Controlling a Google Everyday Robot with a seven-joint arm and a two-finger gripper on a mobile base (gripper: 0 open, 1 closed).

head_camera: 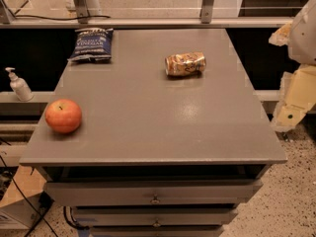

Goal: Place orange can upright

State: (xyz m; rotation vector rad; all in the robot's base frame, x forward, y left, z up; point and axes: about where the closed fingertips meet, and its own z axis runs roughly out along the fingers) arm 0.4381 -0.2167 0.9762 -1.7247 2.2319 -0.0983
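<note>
The orange can [185,64] lies on its side on the grey table top [148,117], right of centre towards the back. It is shiny orange-gold with pale swirly lettering. My arm and gripper [292,102] show as cream-white parts at the right edge of the view, beside and off the table. They are well to the right of the can and touch nothing.
A round orange-red apple [63,116] sits near the table's front left corner. A dark blue chip bag [92,44] lies at the back left. A white pump bottle [19,84] stands on a ledge left of the table. Drawers [155,194] sit under the top.
</note>
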